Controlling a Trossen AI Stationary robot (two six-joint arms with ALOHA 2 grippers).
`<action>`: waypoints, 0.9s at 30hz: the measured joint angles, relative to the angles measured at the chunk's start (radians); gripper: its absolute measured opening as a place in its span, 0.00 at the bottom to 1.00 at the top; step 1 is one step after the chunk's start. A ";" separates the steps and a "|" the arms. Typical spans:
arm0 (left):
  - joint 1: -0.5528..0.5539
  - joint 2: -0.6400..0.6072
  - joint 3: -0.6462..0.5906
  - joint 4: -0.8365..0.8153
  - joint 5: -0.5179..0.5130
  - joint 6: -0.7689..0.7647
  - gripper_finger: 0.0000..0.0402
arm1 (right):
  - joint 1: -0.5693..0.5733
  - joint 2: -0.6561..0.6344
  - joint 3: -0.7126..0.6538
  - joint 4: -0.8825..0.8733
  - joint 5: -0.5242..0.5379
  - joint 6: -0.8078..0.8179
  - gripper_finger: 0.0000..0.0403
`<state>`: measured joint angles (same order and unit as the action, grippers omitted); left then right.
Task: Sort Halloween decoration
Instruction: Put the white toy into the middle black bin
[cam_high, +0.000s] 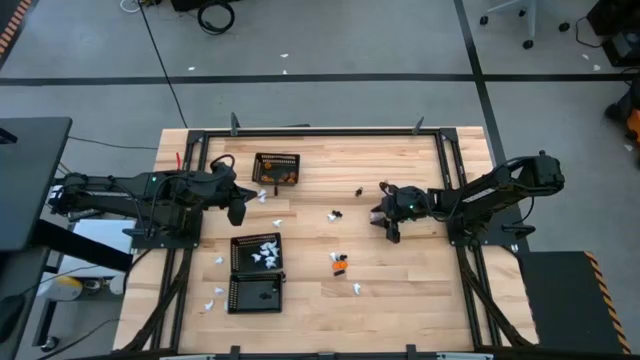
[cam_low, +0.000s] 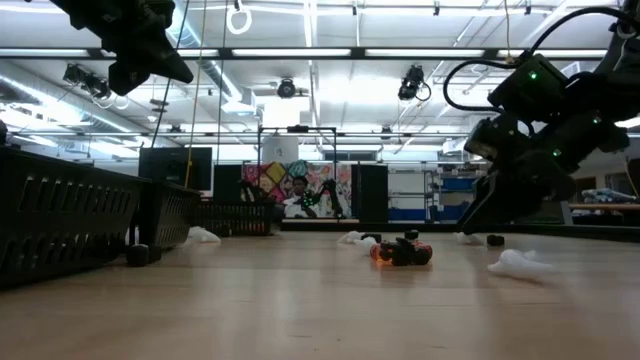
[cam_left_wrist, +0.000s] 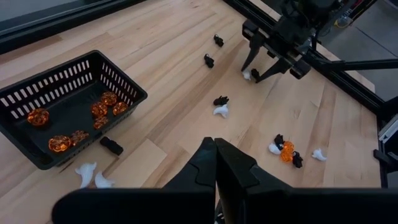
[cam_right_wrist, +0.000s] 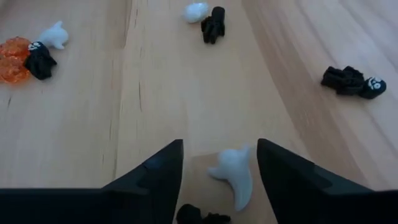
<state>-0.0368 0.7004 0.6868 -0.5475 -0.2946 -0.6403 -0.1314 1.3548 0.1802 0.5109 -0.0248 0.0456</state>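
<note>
Small Halloween decoration pieces lie scattered on the wooden table. My right gripper (cam_right_wrist: 221, 149) is open and low over the table at its right side, slanting down. A white ghost piece (cam_right_wrist: 235, 174) lies on the table between its fingers, apart from both, with a black piece (cam_right_wrist: 199, 216) just behind it. From the left wrist view this gripper (cam_left_wrist: 260, 70) stands astride the white piece (cam_left_wrist: 247, 75). My left gripper (cam_left_wrist: 215, 144) is shut and empty, held high near the basket of orange pieces (cam_high: 277, 168).
A basket with white pieces (cam_high: 257, 252) and a basket with a black piece (cam_high: 255, 294) stand at the near left. An orange, black and white cluster (cam_right_wrist: 25, 53) lies nearby, as do a white and black pair (cam_right_wrist: 208, 18) and black pieces (cam_right_wrist: 351, 81). Black frame rails (cam_high: 450, 180) border the table.
</note>
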 joint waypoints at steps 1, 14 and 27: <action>0.000 0.000 0.000 0.000 0.000 0.000 0.02 | 0.000 0.000 0.000 -0.001 0.007 0.001 0.53; 0.000 0.000 0.000 0.000 0.000 -0.014 0.02 | 0.000 0.002 -0.002 -0.057 0.048 0.007 0.43; 0.000 0.000 0.000 0.000 0.000 -0.013 0.02 | 0.000 0.003 -0.005 -0.022 0.024 0.013 0.13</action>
<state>-0.0368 0.7002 0.6868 -0.5476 -0.2946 -0.6530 -0.1314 1.3576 0.1757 0.4885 -0.0006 0.0589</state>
